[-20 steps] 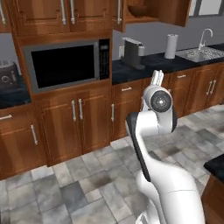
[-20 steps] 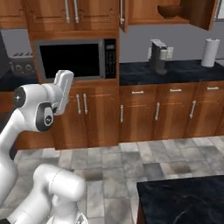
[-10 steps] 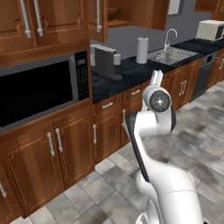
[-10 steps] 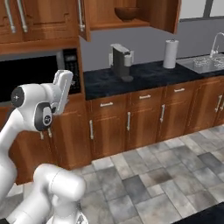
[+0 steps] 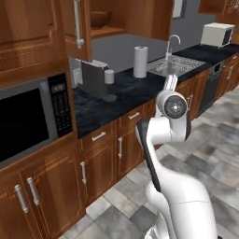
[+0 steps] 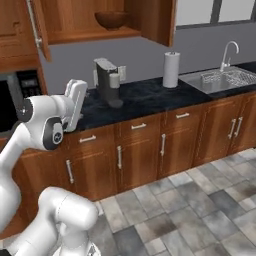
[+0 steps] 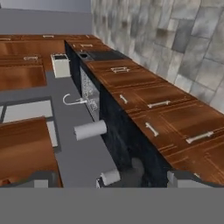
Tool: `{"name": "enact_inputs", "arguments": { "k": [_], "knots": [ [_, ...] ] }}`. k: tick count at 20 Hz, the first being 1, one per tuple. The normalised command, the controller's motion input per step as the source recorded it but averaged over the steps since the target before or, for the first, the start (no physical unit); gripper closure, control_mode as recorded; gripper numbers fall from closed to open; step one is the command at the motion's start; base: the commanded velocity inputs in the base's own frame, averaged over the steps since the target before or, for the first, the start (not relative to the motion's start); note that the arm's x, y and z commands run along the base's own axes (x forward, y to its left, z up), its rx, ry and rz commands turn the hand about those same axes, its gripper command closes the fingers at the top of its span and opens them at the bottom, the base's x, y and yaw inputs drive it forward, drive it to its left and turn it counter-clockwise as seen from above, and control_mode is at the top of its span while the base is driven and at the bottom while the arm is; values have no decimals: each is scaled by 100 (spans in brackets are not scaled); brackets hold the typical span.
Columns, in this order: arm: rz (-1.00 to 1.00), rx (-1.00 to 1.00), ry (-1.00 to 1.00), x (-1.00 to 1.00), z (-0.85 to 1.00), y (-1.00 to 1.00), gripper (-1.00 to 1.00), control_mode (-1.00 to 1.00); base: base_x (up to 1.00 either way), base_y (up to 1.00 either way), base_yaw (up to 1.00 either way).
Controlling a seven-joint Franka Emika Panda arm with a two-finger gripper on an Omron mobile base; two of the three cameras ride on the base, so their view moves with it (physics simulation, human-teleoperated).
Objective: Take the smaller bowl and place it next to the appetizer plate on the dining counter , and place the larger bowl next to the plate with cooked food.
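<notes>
The larger bowl [image 5: 99,17], dark brown wood, sits on the shelf of an open upper cabinet [image 6: 112,19]. My arm is folded upright in front of the base, its hand [image 5: 171,83] raised near counter height and well below the bowl [image 6: 76,102]. In the hand view my gripper [image 7: 113,180] is open, its two tips far apart with nothing between them. The smaller bowl, the appetizer plate, the plate with cooked food and the dining counter are out of view.
On the black counter [image 5: 126,91] stand a coffee machine [image 6: 107,80] and a paper towel roll [image 5: 140,61], with a sink [image 6: 220,80] to the right. A microwave [image 5: 28,116] is built in at left. The cabinet door [image 5: 77,25] hangs open. The floor [image 6: 190,210] is tiled.
The whole picture has shifted: the base has moved right along the cabinets, so the microwave slid left and the open cabinet, bowl and sink did too. The arm keeps its folded pose, gripper open.
</notes>
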Motion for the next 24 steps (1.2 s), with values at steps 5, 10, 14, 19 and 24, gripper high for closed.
{"name": "enact_inputs", "arguments": {
  "k": [5,10,14,19,24],
  "knots": [
    [0,0,0,0,0,0,-100,100,100,-16,-15],
    [0,0,0,0,0,0,-100,100,93,0,16],
    [0,0,0,0,0,0,-100,100,83,-20,37],
    [0,0,0,0,0,0,-100,100,70,-70,35],
    [0,0,0,0,0,0,-100,100,95,-67,31]
  ]
}}
